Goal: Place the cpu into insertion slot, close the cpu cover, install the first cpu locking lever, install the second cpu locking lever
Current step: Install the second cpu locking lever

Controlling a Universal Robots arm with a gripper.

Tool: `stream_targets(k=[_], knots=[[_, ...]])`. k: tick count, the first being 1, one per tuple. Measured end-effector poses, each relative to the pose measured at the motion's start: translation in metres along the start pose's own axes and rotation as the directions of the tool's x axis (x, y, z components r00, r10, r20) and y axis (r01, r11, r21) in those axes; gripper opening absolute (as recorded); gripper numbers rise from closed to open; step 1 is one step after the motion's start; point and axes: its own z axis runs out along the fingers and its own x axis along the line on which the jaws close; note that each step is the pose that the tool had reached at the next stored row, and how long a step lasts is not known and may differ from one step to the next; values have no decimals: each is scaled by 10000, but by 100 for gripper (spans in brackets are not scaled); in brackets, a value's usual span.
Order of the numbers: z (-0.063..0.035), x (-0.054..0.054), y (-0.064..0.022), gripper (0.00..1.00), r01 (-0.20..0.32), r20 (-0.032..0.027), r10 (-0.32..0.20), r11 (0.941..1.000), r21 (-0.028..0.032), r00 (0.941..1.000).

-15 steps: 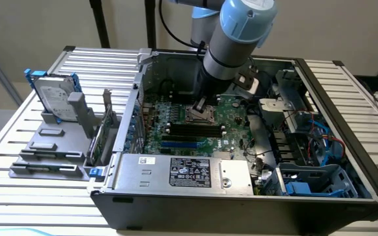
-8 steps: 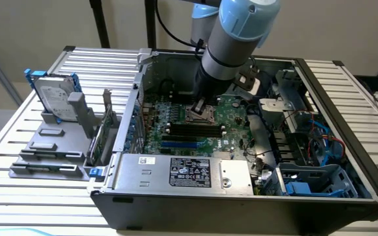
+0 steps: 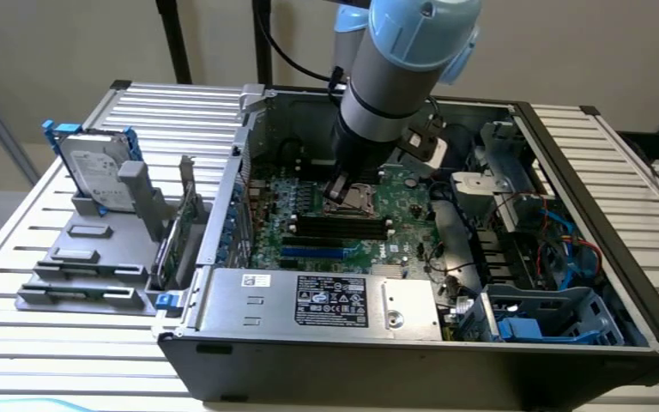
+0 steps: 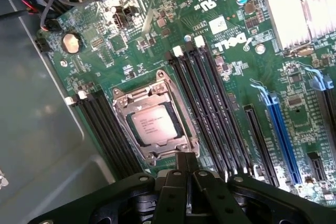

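Setting: computer-assembly lab or test workshop. Evidence: opened desktop tower case lying on slatted metal counter; removed hard drive in grey fixture at 9 o'clock; green motherboard exposed; plain beige wall behind.

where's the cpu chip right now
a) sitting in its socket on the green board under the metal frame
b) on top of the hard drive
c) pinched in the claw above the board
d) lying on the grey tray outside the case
a: in the wrist view the silvery cpu chip lies flat in the socket, with the metal frame down around it, and the shut claw close to the socket's edge holds nothing.
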Motion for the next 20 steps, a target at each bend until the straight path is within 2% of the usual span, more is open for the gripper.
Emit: stream_targets(k=[5, 20], knots=[[8, -23, -35, 11, -154, 20, 154, 9998, 84, 9999], [168, -112, -132, 11, -434, -21, 434, 9990, 46, 9991]])
